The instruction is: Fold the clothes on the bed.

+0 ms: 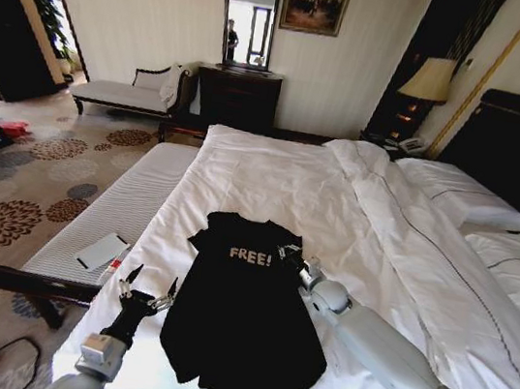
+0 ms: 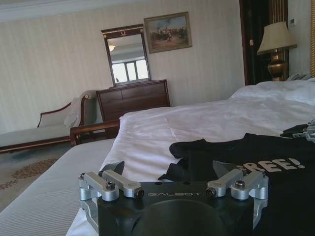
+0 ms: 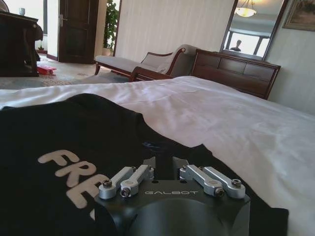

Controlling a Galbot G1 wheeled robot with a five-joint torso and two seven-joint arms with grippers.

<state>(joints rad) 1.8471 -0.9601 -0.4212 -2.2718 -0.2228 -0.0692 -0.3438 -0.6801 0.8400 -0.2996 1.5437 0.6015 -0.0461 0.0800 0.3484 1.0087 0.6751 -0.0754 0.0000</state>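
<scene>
The clothes, a black T-shirt [image 1: 243, 309] with white "FREE!" on the chest, lie flat on the bed [image 1: 273, 172], hem toward me. My left gripper [image 1: 149, 288] is open just left of the shirt's side, low over the white sheet and not touching the fabric. In the left wrist view, the left gripper [image 2: 168, 169] points at the shirt's sleeve [image 2: 197, 150], jaws spread wide. My right gripper [image 1: 288, 255] sits at the shirt's right sleeve. In the right wrist view, the right gripper [image 3: 164, 161] has its fingers drawn together on the black cloth [image 3: 59, 132].
A pale striped bench [image 1: 127, 199] runs along the bed's left side with a white card [image 1: 102, 251] on it. A dark wooden bar [image 1: 22, 281] juts out at my left. Pillows [image 1: 465, 196] and the headboard are at the right; dresser [image 1: 237, 98] and chaise [image 1: 128, 94] stand behind.
</scene>
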